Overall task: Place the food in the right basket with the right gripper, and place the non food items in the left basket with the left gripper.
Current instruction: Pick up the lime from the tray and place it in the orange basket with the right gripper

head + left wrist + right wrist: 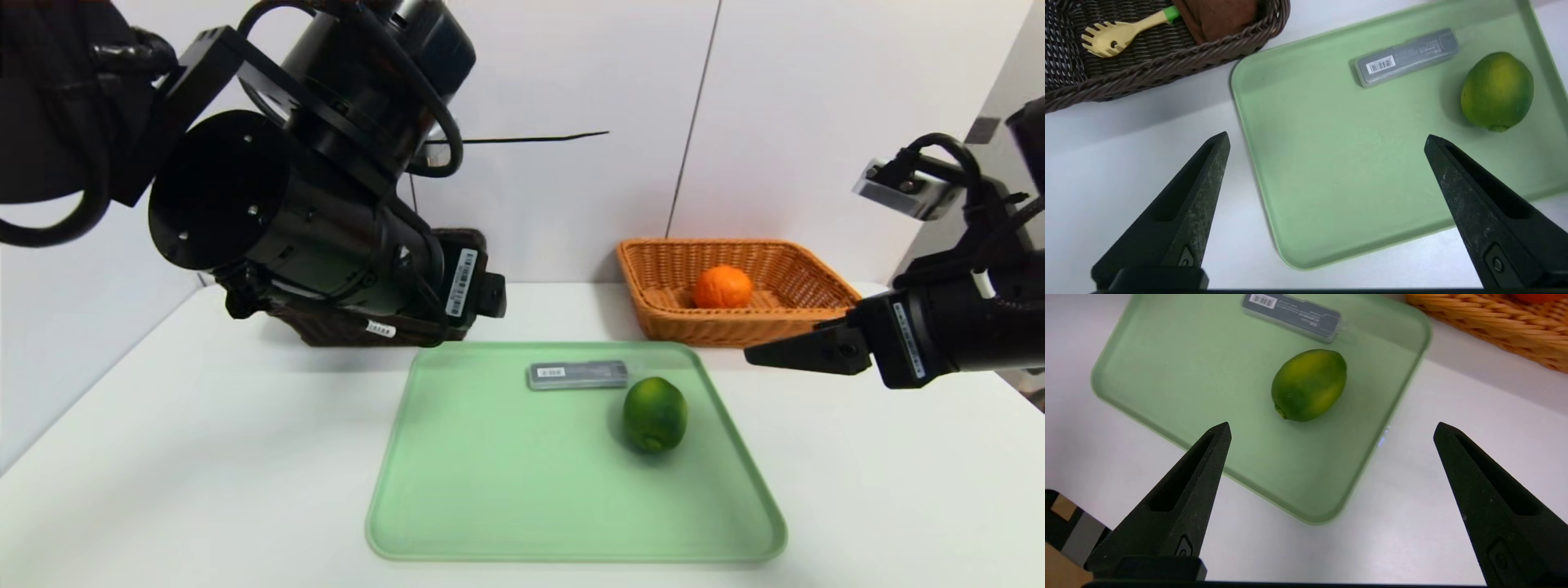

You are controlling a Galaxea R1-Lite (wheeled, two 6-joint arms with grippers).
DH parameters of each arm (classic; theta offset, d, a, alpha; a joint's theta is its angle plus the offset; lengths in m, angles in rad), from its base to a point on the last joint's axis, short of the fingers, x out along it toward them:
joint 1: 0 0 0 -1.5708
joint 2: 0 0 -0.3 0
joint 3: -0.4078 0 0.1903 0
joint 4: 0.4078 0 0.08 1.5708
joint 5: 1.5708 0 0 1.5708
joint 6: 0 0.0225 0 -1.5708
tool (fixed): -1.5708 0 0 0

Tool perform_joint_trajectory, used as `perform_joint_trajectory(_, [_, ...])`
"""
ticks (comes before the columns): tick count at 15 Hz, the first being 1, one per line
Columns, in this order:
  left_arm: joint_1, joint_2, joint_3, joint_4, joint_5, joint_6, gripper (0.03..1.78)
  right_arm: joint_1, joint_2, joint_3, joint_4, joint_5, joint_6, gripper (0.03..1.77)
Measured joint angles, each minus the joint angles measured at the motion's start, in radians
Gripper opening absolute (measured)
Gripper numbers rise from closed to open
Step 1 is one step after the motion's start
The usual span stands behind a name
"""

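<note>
The light wicker basket (739,290) at right centre of the head view holds an orange (722,287). The dark wicker basket (1167,61), upper left in the left wrist view, holds a yellow pasta fork (1114,36) and a brown cloth (1218,16). On the green tray (506,506) lie a grey barcoded case (578,374) and, just beside it, a lime (655,414). The tray sits on a white table (163,457) before white wall panels (816,122). The left gripper (1327,141) and right gripper (1331,430) hover spread wide, holding nothing.
</note>
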Motion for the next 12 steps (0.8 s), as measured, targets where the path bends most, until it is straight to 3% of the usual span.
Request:
perform_joint_trajectory(4, [-0.013, -0.027, 0.064, -0.002, 0.002, 0.003, 1.69, 0.059, 0.089, -0.034, 0.006, -0.018, 0.101, 1.71])
perform_joint_trajectory(9, [-0.014, -0.034, 0.077, -0.004, 0.002, 0.005, 1.69, 0.166, 0.229, -0.068, 0.014, -0.169, 0.187, 1.71])
perform_joint_trajectory(12, [-0.015, -0.033, 0.079, -0.005, 0.002, 0.003, 1.69, 0.203, 0.323, -0.087, 0.012, -0.218, 0.197, 1.71])
